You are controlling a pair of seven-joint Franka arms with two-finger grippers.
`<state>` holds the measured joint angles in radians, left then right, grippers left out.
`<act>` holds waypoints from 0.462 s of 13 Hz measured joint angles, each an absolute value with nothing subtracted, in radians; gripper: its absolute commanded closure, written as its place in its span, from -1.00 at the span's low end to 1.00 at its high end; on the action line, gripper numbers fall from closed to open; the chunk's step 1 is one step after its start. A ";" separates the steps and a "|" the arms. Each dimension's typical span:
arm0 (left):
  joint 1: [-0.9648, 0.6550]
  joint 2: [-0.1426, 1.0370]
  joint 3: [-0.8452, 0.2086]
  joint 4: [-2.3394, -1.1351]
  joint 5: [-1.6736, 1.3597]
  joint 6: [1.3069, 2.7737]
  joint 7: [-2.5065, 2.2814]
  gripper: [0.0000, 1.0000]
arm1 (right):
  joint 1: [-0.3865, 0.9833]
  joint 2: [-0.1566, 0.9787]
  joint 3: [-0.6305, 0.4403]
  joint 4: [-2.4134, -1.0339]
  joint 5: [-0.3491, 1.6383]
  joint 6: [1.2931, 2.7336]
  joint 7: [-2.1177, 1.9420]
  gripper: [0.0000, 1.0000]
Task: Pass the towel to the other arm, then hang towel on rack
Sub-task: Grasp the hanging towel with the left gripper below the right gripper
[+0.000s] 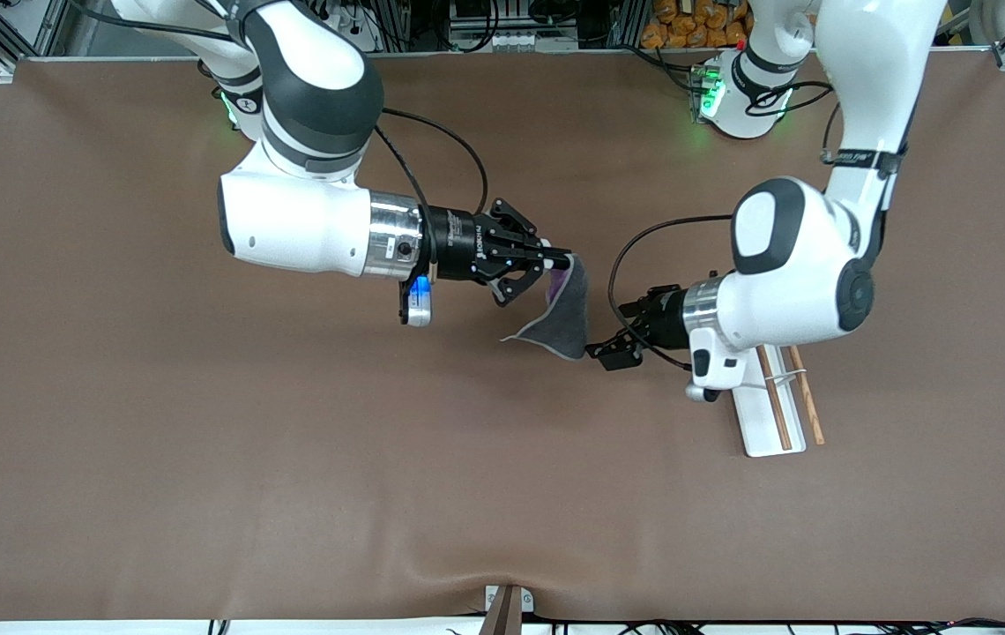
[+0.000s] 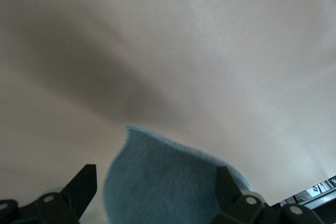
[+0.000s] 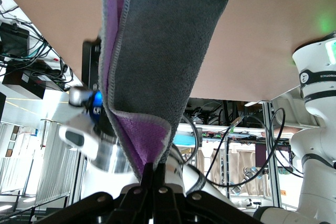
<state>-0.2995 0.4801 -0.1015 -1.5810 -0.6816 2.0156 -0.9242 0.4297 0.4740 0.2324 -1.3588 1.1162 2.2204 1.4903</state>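
The rack point(image 1: 771, 414) lies nearest the front camera, toward the left arm's end of the brown tabletop point(image 1: 203, 459). Its white tray base rests flat, with the two thin wooden rods running side by side along it, partly hidden under the left arm's wrist.

Next comes the left tool point(image 1: 615, 346), held well above the tabletop, just beside the rack's end and pointing toward the middle of the tabletop. Its fingers point(image 2: 79, 187) are spread wide and grip nothing. In the left wrist view, the lower part of the towel point(image 2: 168, 182) shows between those spread fingers; whether they touch the cloth cannot be told.

The towel point(image 1: 560, 322) hangs in the air over the middle of the tabletop, between the two tools. Its dark grey face with the pale stitched edge is turned outward, and a strip of purple shows near the top, where it is folded over.

The right tool point(image 1: 555, 258) is over the middle of the tabletop, reaching in level from the right arm's end. Its fingers are pressed together, pinching the towel's upper corner, so the cloth point(image 3: 163, 61) drapes down from them.
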 measured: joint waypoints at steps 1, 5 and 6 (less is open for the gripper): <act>-0.298 0.498 -0.100 -1.582 -0.708 2.016 -0.924 -1.00 | 0.431 0.477 0.232 -1.355 1.116 2.222 1.492 1.00; -0.297 0.542 -0.100 -1.583 -0.769 2.016 -0.944 -1.00 | 0.431 0.481 0.231 -1.352 1.116 2.223 1.497 1.00; -0.298 0.546 -0.100 -1.583 -0.769 2.016 -0.957 -1.00 | 0.431 0.481 0.231 -1.352 1.116 2.223 1.499 1.00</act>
